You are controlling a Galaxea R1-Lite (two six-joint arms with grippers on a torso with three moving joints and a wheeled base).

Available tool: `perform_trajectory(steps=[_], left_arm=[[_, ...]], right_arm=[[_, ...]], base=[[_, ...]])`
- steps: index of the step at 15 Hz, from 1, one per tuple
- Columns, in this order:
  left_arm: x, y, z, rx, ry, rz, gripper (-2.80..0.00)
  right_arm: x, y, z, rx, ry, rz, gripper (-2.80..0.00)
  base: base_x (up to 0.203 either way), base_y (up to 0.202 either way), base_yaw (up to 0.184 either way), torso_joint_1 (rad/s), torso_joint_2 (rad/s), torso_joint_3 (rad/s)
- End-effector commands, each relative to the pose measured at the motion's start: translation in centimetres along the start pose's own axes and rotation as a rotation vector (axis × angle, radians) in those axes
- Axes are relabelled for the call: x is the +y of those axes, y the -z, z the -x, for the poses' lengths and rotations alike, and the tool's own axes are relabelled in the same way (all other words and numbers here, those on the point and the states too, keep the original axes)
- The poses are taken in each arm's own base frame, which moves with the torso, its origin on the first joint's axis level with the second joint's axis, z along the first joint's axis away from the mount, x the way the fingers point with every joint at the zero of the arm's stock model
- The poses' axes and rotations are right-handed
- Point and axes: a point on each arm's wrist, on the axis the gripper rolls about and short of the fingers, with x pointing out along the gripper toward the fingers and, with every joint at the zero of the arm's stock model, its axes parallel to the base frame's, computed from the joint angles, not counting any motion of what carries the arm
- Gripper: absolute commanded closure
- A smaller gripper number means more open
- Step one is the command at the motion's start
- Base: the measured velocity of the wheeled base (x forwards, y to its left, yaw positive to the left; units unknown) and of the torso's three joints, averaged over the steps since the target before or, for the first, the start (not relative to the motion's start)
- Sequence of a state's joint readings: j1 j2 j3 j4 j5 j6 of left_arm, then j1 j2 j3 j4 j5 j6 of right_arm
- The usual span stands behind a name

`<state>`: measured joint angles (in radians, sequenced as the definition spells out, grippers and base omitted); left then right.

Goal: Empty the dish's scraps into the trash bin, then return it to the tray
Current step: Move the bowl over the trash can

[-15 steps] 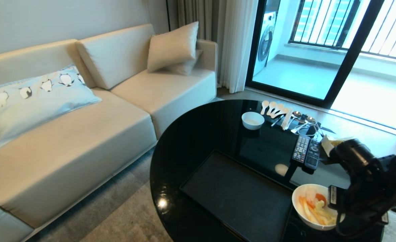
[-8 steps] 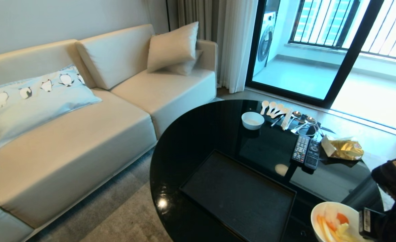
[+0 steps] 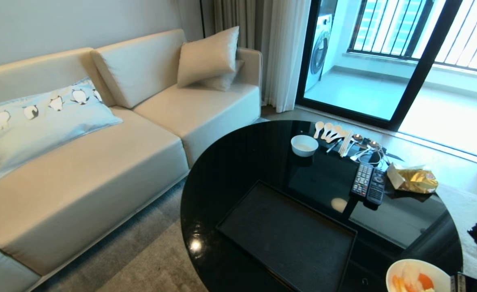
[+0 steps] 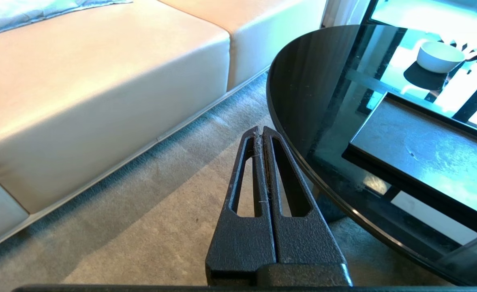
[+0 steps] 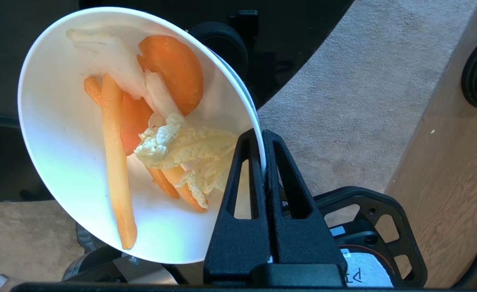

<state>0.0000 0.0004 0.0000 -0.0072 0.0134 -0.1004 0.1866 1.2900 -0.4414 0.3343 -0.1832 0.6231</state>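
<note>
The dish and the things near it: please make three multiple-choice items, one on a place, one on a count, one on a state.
1. Where is the dish?
A. on the tray
B. held off the table's edge, over the carpet
C. on the sofa

2. How many remotes lie on the table?
A. one
B. two
C. four

3. How is the right gripper?
A. shut on the dish's rim
B. wide open
C. holding a spoon

Key:
1 B: the tray is bare and the right wrist view shows carpet under the dish.
2 B: two lie side by side.
3 A: its fingers pinch the rim, scraps inside.
</note>
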Motion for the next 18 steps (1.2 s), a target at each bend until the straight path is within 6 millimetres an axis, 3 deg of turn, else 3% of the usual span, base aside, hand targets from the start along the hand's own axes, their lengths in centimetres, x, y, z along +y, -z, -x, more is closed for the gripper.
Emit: perform_trajectory(steps=[1, 9, 16, 18], left_arm=[[0.0, 0.0, 0.0, -0.001, 0.0, 0.001, 0.0], [0.0, 0.0, 0.0, -0.001, 0.0, 0.001, 0.0], [0.0, 0.0, 0.0, -0.001, 0.0, 0.001, 0.0], [0.0, 0.0, 0.0, -0.001, 0.0, 0.001, 0.0]], right_arm=[[-0.4, 0.5, 0.4, -0.011, -0.011, -0.007, 0.0], [-1.4, 1.8, 0.8, -0.009, -0.008, -0.005, 0.0], [-1.4, 1.8, 0.9, -0.014, -0.012, -0.003, 0.0], [-1.4, 1.8, 0.9, -0.014, -0.012, -0.003, 0.0]], base=[[0.0, 0.0, 0.0, 0.0, 0.0, 0.0], [0.0, 0.0, 0.0, 0.0, 0.0, 0.0], [0.0, 0.0, 0.0, 0.0, 0.0, 0.0], [-0.148, 0.0, 0.001, 0.005, 0.0, 0.001]])
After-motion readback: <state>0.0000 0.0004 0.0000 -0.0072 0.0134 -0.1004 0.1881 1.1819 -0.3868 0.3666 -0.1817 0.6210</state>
